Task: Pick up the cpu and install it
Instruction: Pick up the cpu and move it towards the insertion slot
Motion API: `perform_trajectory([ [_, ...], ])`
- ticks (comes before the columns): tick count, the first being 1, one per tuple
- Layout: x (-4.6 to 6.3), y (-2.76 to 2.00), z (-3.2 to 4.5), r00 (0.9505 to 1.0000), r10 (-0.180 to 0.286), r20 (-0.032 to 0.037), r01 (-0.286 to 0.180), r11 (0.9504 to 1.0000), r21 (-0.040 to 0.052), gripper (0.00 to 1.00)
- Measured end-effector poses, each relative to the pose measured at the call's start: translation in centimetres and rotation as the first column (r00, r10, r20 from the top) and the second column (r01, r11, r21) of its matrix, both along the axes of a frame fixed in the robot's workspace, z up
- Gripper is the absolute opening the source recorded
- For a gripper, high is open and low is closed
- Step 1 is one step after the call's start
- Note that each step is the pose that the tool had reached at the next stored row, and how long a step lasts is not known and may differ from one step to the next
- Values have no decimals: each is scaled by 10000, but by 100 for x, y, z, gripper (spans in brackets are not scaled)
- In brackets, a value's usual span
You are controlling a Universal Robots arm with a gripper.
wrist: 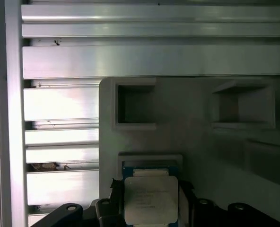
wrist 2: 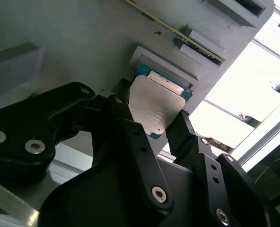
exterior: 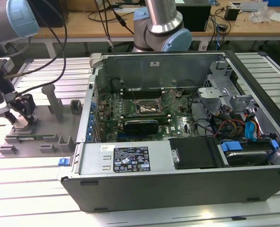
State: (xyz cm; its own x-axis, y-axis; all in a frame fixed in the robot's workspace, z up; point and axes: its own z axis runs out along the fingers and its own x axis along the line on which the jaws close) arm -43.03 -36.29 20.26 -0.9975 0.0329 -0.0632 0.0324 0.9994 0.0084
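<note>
Open computer case (exterior: pixel 178 189) takes the centre and the exterior view's right. It sits on a slatted aluminium table (exterior: pixel 31 175), and the socket frame (exterior: pixel 147 109) is visible on its board. Grey holder tray (exterior: pixel 48 124) lies at the exterior view's left, just beside the case. Gripper (exterior: pixel 21 119) is low over that tray. In both wrist views the black fingers (wrist 2: pixel 126 116) are clenched on the cpu (wrist 2: pixel 156 106), one at each side, silver top showing. It is at the tray's raised square pocket (wrist: pixel 149 158); cannot tell whether it is lifted or seated.

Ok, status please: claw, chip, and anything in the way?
Claw shut on chip, at the gray tray. Chip not yet in the computer case. Nothing seen in the way.
</note>
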Motion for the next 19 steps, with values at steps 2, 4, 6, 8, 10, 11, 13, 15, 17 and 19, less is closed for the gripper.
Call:
perform_trajectory([
  [2, 0, 0, 37, 10000, 0, 1, 0, 10000, 0, 55],
  [4, 0, 0, 67, 10000, -1, 1, 1, 10000, 0, 55],
  [6, 0, 0, 76, 10000, 0, 1, 0, 10000, 0, 55],
  [8, 0, 0, 106, 10000, -1, 0, 1, 10000, -1, 55],
  [10, 0, 0, 129, 10000, 0, 0, 0, 10000, -1, 55],
  [11, 0, 0, 142, 10000, -1, 0, 1, 10000, 0, 55],
  [13, 0, 0, 179, 10000, 1, 1, -1, 10000, 0, 55],
  [15, 0, 2, 212, 10000, 1, 1, -1, 10000, 0, 55],
  [17, 0, 4, 251, 10000, 0, 1, 0, 10000, 0, 55],
  [19, 0, 6, 303, 10000, 0, 1, 0, 10000, 0, 55],
])
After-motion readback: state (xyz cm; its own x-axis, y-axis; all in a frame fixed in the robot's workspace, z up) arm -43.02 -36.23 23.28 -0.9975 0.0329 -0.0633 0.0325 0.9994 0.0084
